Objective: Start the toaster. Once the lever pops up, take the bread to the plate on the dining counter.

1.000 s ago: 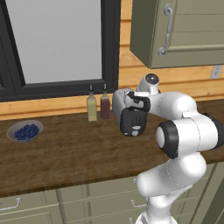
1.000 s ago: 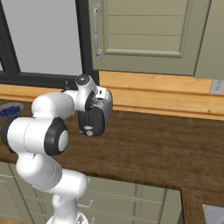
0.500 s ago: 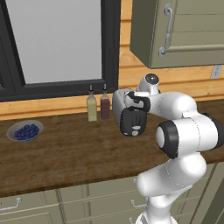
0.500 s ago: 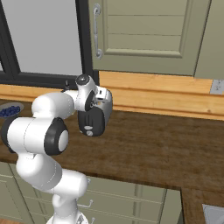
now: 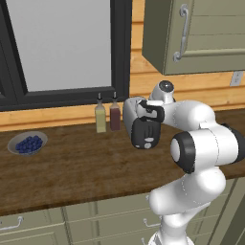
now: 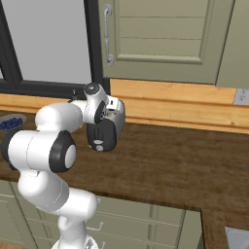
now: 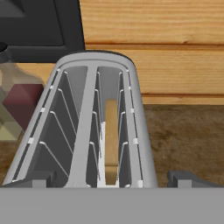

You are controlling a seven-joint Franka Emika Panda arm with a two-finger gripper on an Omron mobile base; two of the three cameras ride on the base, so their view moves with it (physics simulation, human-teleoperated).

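Pincer (image 7: 112, 181) sits directly over the toaster, tips spread wide: one dark finger (image 7: 30, 180) at each side of the silver body, nothing held.

Counter (image 5: 72, 167): long dark wood slab under the window. Your workpiece stands toward its back edge.

Toaster (image 7: 87, 131): silver box with black end panel facing the robot in both base views, just beside two slim bottles (image 5: 107, 115). Hand view looks straight down into both slots.

Bread (image 7: 111, 140): tan slice seated edge-up in the right-hand slot, well down inside.

Bowl of blueberries (image 5: 27, 143): far left end of the counter, well apart from the work.

Step in hand, as judged: waiting for the started toaster to pop up. Watch the lever, which shows as a pale tab low on the black end panel. It is already down; hold still until it pops up, then take the bread. Don't let the spread tips catch the slot rims or nudge the bottles.

Arm pose: elbow folded high, forearm reaching forward over the counter, wrist bent so the hand points down onto the toaster's top.
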